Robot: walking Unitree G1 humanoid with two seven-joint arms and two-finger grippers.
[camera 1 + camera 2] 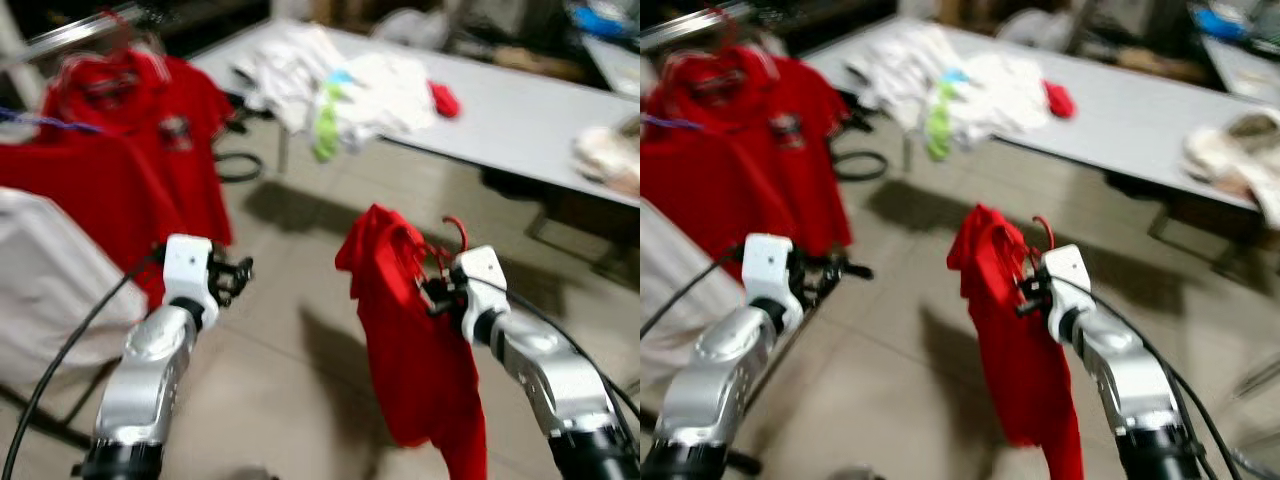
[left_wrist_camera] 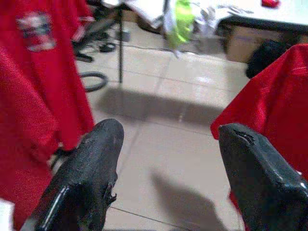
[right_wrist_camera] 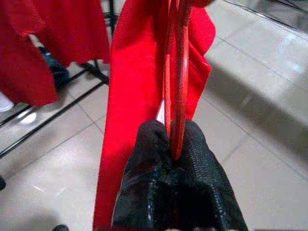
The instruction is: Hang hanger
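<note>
A red hanger [image 3: 176,82] carries a red shirt [image 1: 415,350] that hangs down above the tiled floor. My right gripper [image 3: 169,139] is shut on the hanger's wire, and its hook [image 1: 458,232] sticks up beside the white wrist. The left gripper [image 2: 168,139] is open and holds nothing; it is raised at the left [image 1: 238,272]. Beyond it, at the far left, red shirts [image 1: 150,120] hang from a clothes rail [image 1: 60,38].
A long grey table [image 1: 510,120] crosses the back, bearing a heap of white and green clothes [image 1: 330,85] and a small red item [image 1: 444,98]. A pale garment [image 1: 45,290] hangs at the near left. Black cables [image 1: 235,165] lie under the table.
</note>
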